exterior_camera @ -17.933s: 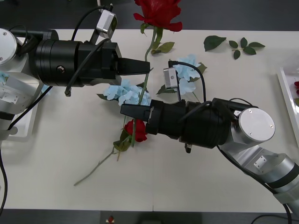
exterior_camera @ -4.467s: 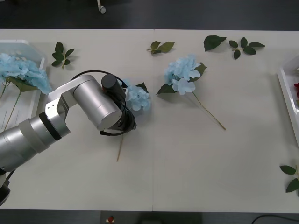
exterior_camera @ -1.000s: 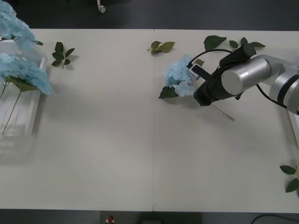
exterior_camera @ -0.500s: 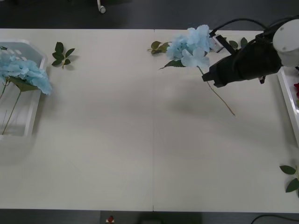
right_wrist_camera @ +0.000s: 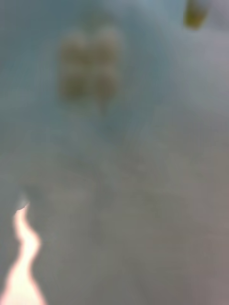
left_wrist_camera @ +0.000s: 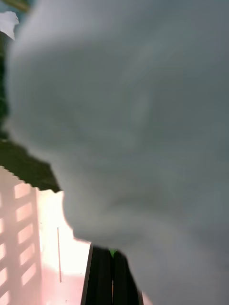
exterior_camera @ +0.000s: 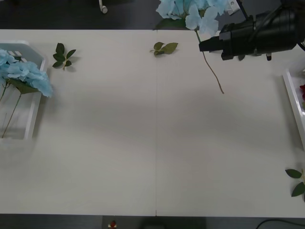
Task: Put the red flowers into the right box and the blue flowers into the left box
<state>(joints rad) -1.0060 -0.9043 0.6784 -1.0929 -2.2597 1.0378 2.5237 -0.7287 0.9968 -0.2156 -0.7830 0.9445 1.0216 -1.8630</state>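
My right hand (exterior_camera: 206,46) is clamped on a blue flower (exterior_camera: 190,9) over the counter's (exterior_camera: 157,143) far edge. More blue flowers (exterior_camera: 24,74) lie in the left box (exterior_camera: 33,114); my left hand (left_wrist_camera: 107,276) is pressed together.

No readable text, labels, brands, numbers or signs were found on anything in any view.
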